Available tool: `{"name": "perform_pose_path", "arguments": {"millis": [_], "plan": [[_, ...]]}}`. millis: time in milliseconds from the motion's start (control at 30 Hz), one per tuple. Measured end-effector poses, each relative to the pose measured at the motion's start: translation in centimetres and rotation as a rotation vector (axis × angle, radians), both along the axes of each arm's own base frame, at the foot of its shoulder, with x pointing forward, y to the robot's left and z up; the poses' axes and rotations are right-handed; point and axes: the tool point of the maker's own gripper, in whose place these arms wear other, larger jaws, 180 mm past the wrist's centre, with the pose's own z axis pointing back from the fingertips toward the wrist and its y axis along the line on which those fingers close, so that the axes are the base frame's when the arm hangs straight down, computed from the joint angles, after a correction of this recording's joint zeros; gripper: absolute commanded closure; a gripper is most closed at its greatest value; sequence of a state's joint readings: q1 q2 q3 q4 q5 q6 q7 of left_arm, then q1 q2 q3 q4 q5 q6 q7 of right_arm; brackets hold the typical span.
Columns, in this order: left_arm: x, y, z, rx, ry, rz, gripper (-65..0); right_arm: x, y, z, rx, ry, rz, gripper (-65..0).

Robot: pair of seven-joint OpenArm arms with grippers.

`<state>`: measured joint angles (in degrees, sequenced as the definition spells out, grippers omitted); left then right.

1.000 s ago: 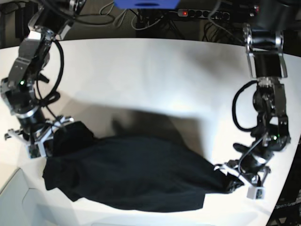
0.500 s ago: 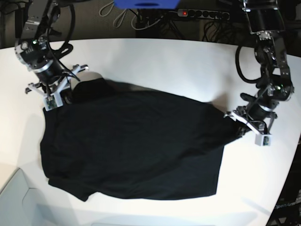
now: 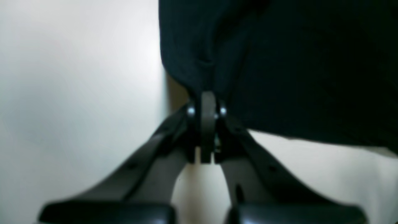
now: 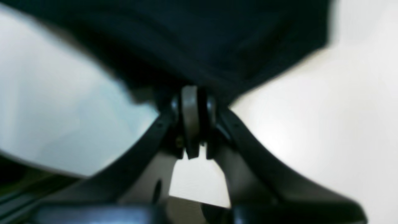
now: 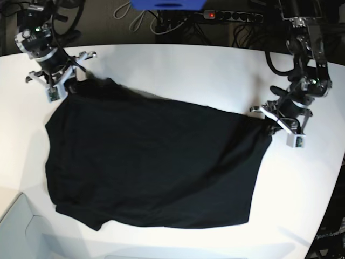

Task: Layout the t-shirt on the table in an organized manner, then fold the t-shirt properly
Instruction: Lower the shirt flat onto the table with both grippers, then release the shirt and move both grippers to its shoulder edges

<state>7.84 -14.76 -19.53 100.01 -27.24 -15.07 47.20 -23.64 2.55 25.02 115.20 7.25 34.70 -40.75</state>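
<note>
The black t-shirt (image 5: 156, 162) lies spread over the white table (image 5: 178, 70), plain side up with no print showing. In the base view my left gripper (image 5: 269, 123) is at the shirt's right far corner, shut on the fabric. My right gripper (image 5: 73, 86) is at the left far corner, also shut on cloth. In the left wrist view the left gripper (image 3: 206, 99) pinches a fold of the t-shirt (image 3: 295, 68) well above the table (image 3: 77, 93). The right wrist view shows the right gripper (image 4: 192, 96) closed on the t-shirt's (image 4: 202, 37) edge.
A power strip (image 5: 232, 16), cables and a blue object (image 5: 167, 4) lie beyond the table's far edge. The table's curved edge runs down the right side (image 5: 331, 205). A pale grey surface (image 5: 16, 226) sits at the near left corner.
Both grippers have moved toward the far side of the table, pulling the shirt with them. The shirt went from a bunched heap near the front to a wide, flatter sheet.
</note>
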Motion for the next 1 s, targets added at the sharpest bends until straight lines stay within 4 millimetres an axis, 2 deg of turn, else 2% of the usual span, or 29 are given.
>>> {"name": "perform_pose_path", "arguments": {"millis": [100,267,433,600,667,767,867,1000], "plan": [[0.0,1.7,0.8,0.019,-0.02,0.043,-0.1,-0.2,-1.5,0.2,-0.029,0.003,-0.035,-4.0],[-0.9,1.8,0.1,0.017,0.0,0.046,-0.1,-0.2,-1.2,0.1,-0.024,0.004,-0.029,-5.7],[-3.3,1.4,-2.2,0.015,0.079,0.038,-0.4,-0.3,-1.2,0.0,-0.022,0.009,-0.029,-16.0],[-4.6,0.8,-3.3,-0.007,0.11,0.044,-1.1,-0.3,-1.2,0.0,-0.021,0.01,-0.03,-27.2],[-5.0,0.9,-3.6,-0.001,0.125,0.043,-5.6,-0.2,-1.4,0.1,-0.024,0.006,-0.035,-31.0],[-5.3,0.9,-3.7,-0.003,0.129,0.043,-20.2,-0.2,-1.4,0.1,-0.024,0.004,-0.034,-35.5],[-5.7,0.9,-3.5,0.005,0.128,0.042,-33.1,-0.3,-1.3,0.0,-0.022,0.008,-0.035,-36.8],[-5.5,1.5,-2.1,0.013,0.09,0.061,-38.3,-1.7,-0.2,-0.9,0.017,0.035,-0.049,-36.5]]}}
